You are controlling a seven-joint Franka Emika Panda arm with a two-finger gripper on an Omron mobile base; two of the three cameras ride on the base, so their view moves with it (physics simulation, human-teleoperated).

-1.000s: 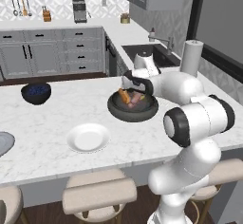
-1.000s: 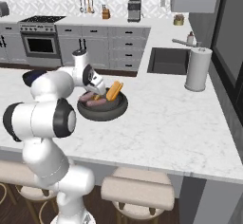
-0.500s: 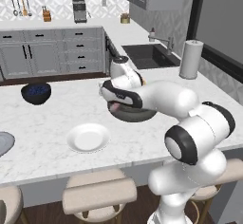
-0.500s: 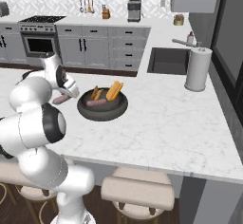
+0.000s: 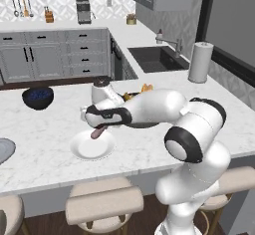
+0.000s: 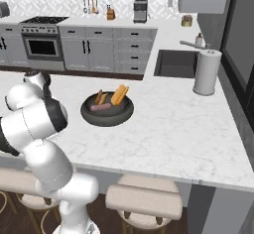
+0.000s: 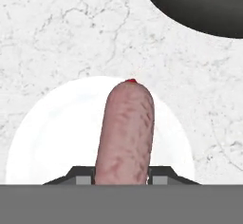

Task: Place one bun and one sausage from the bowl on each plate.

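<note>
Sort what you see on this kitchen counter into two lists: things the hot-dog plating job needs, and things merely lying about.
Needed: held sausage in the end effector; white plate; grey plate; dark bowl with buns and another sausage.

Lying about: blue bowl; paper towel roll; sink; coffee maker.

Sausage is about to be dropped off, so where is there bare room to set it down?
The white plate under the held sausage is bare across its face. Marble lies free between the plate and the dark bowl, and between the plate and the blue bowl. The dark bowl is crowded with buns and another sausage.
</note>
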